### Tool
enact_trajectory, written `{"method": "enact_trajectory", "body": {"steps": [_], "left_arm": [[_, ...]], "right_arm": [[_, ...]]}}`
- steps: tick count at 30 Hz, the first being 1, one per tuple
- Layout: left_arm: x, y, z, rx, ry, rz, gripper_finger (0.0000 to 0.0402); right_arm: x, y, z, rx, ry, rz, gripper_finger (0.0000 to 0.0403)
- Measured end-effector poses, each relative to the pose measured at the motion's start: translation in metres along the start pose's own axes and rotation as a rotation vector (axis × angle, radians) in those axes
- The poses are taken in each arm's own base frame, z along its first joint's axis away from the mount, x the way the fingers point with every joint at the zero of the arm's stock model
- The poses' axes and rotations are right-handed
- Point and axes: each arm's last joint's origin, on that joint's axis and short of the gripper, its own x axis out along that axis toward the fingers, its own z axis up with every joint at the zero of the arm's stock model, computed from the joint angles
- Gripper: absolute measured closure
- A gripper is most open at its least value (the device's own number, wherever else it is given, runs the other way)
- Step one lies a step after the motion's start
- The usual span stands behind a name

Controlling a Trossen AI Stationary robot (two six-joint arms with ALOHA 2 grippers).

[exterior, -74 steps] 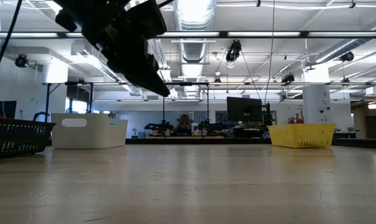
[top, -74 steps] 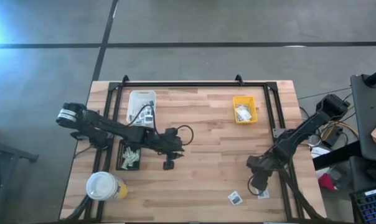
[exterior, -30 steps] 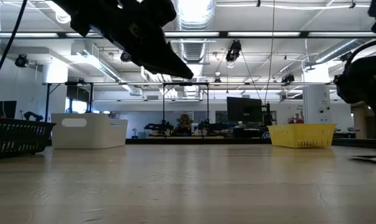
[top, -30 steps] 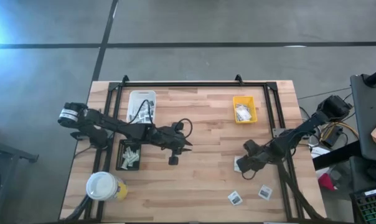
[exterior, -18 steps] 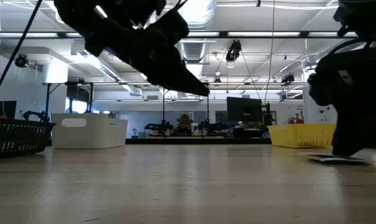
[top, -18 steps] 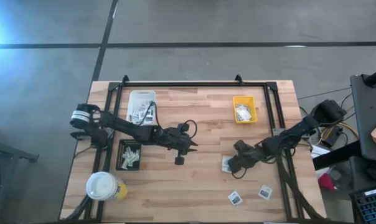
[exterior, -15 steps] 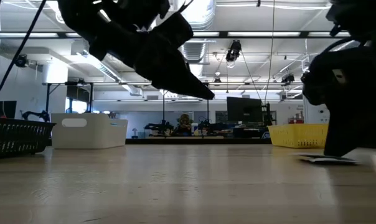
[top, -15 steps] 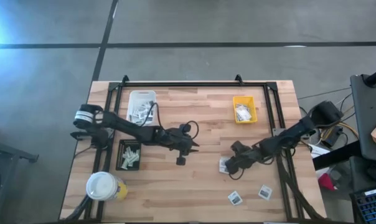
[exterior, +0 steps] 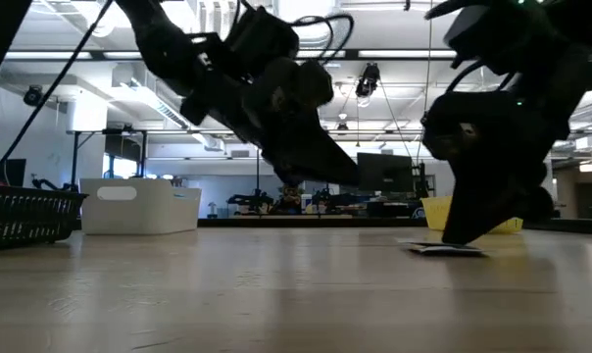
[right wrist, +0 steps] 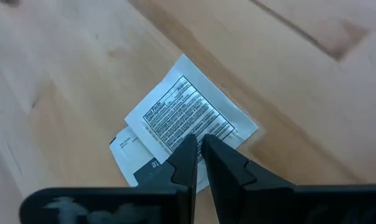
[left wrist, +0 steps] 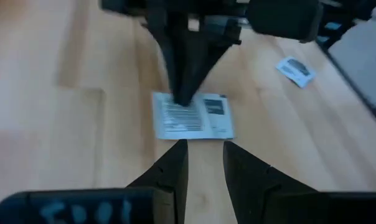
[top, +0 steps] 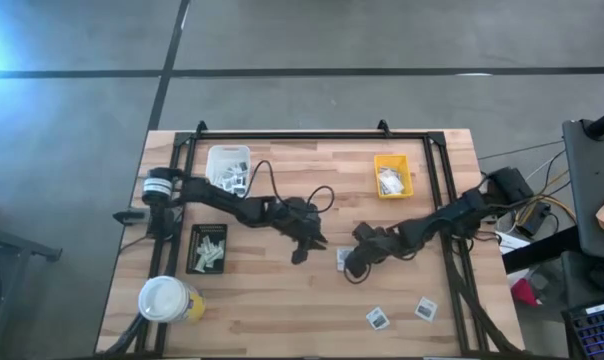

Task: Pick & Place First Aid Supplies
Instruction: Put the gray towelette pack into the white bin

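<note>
A flat white packet point(top: 339, 258), one of the first aid supplies, lies on the wooden table near its middle, printed side up point(right wrist: 194, 115). A second white piece point(right wrist: 122, 149) pokes out from under it. My right gripper point(right wrist: 198, 142) is shut, with its tips on the packet. My left gripper point(left wrist: 203, 152) stands open just to the packet's left point(left wrist: 191, 118), a little above the table and touching nothing. Two more packets point(top: 377, 318) point(top: 424, 310) lie by the near right edge. My right gripper presses its shut fingertips point(right wrist: 188, 149) down on the packet's printed face point(right wrist: 191, 127), close to one edge. The fingers slant down from the table's right side point(exterior: 463, 230). The packet lies flat on the table under them point(exterior: 441, 249).
A yellow tray point(top: 392, 175) with packets stands at the far right. A white tray point(top: 227, 165) stands at the far left and a black tray point(top: 207, 248) at the left. A white-topped yellow cup point(top: 167, 298) stands at the near left corner. Black rails point(top: 312, 135) frame the table.
My right gripper has gone toward the table's left, sliding the packet flat along the table to the middle. My left gripper has gone right and down toward the packet, tipping further down, and has stayed open.
</note>
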Motion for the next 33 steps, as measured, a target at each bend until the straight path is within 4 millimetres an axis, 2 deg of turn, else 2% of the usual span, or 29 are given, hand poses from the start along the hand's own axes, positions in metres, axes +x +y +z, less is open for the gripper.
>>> {"method": "enact_trajectory", "body": {"steps": [7, 12, 22, 28, 33], "left_arm": [[0.016, 0.014, -0.010, -0.288, 0.039, 0.010, 0.0307], [0.016, 0.018, -0.012, -0.408, 0.038, 0.030, 0.0307], [0.015, 0.023, -0.016, -0.567, 0.071, 0.069, 0.0307], [0.013, 0.026, -0.026, -0.598, 0.122, 0.181, 0.0307], [0.013, 0.027, -0.027, -0.624, 0.125, 0.197, 0.0307]], "right_arm": [[0.007, 0.010, 0.013, -0.086, -0.022, 0.000, 0.0370], [0.006, 0.015, 0.022, -0.133, -0.054, 0.001, 0.0369], [0.018, 0.017, 0.026, -0.176, -0.103, -0.016, 0.0369], [0.031, 0.022, 0.027, -0.210, -0.154, 0.041, 0.0369], [0.034, 0.023, 0.027, -0.214, -0.160, 0.055, 0.0369]]}}
